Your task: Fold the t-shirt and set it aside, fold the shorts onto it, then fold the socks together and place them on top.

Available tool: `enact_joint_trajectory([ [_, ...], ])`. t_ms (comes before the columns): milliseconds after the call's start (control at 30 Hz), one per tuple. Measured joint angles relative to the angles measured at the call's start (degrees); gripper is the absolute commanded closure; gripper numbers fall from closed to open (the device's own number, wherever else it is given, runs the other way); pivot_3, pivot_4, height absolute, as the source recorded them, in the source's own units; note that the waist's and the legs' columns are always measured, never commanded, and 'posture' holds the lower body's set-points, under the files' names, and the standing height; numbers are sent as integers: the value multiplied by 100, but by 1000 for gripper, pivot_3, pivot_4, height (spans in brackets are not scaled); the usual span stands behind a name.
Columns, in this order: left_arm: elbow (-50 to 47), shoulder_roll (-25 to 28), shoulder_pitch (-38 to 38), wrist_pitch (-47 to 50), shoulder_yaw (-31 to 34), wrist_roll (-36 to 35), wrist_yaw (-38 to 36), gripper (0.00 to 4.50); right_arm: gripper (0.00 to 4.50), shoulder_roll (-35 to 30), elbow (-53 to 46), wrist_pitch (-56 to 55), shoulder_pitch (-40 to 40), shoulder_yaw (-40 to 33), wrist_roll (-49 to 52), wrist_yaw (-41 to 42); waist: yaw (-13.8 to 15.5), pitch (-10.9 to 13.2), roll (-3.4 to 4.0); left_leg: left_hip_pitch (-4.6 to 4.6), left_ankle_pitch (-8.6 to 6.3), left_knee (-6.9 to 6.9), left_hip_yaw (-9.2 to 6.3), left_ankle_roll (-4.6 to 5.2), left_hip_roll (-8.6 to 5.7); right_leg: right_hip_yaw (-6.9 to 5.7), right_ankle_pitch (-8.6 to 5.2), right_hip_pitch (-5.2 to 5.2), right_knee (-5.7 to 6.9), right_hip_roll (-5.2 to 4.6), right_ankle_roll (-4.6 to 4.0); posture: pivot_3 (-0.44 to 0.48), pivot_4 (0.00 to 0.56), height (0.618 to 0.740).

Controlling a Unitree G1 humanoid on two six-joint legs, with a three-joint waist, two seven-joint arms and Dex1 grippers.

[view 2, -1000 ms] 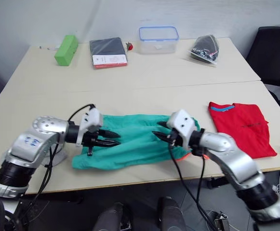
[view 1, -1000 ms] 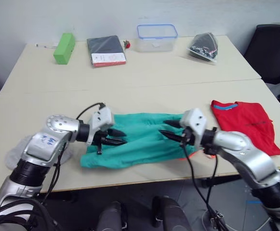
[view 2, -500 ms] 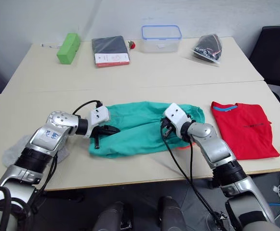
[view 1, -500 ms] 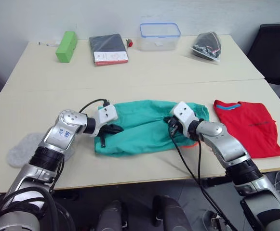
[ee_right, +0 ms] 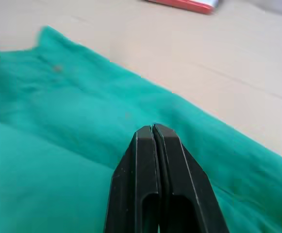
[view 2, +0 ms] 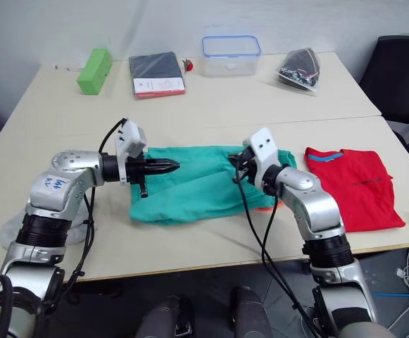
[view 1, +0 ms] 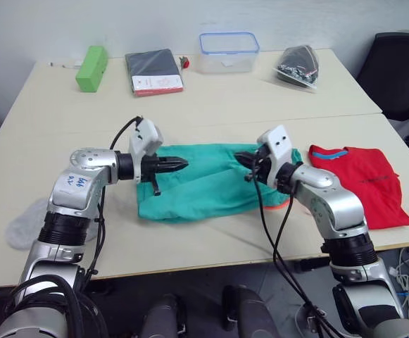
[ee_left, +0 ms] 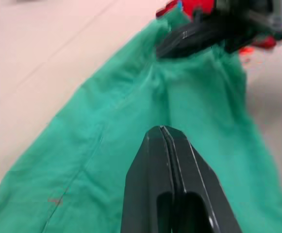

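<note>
In the left eye view we see the shorts (view 1: 204,186) spread flat near the table's (view 1: 211,109) front edge, between our two grippers. Our left gripper (view 1: 180,165) hovers over the shorts' left part, fingers pressed together with nothing between them, tips pointing toward the right gripper (view 1: 241,158). That one sits over the shorts' right end, fingers likewise closed and empty. Just beyond the right gripper lies the t-shirt (view 1: 362,184), folded, its blue collar band toward the table's far side. Behind the left arm, near the table's front left edge, a grey sock (view 1: 22,225) lies flat.

In the right eye view, far past both grippers along the back edge, stand a green block (view 2: 95,70), a dark book (view 2: 156,74) with a red-and-white strip whose print is too small for us to read, a clear box (view 2: 231,55) with a blue rim, and a plastic bag (view 2: 300,70) of dark bits. The left arm carries a handwritten label we cannot read.

In the left wrist view the closed fingers (ee_left: 172,189) point over green cloth toward the right gripper (ee_left: 189,41).

In the right wrist view the shut fingers (ee_right: 153,184) hang above the shorts (ee_right: 58,131).
</note>
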Motion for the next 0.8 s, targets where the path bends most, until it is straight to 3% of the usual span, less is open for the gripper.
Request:
enact_joint_trajectory([
  [100,77,-73,-8,-75,-437,308,68,4500,4470,55,-52,-98,128,437,-278,21,32,0,0,5,2,0,-1,5,-18,-7,1,1,-5,-8,1,0,150,740],
  [233,1201,-549,-56,-734,-1136,1106,506,4500,4470,42,137,-244,317,855,-815,-75,35,-1,-2,-2,4,1,2,15,-23,-7,7,0,-14,-12,12,0,150,740],
  [367,1925,-663,-287,-1625,-1311,1584,738,4500,4470,-125,113,-239,544,871,-1146,-236,21,-7,-6,2,3,0,1,13,-19,-9,7,2,-13,-16,12,0,150,740],
  [633,2215,-664,-155,-2370,-1272,1775,836,4500,4470,-800,-303,4,1306,-97,-1245,-498,25,-47,-26,10,1,1,-5,17,-18,-5,7,10,-14,-28,11,0,150,740],
  [800,2115,-623,-46,-2350,-1160,1769,832,4500,4470,-1190,138,-154,1455,-715,-1236,-568,21,-61,-28,14,0,0,-5,17,-17,-5,6,14,-16,-27,9,0,150,740],
])
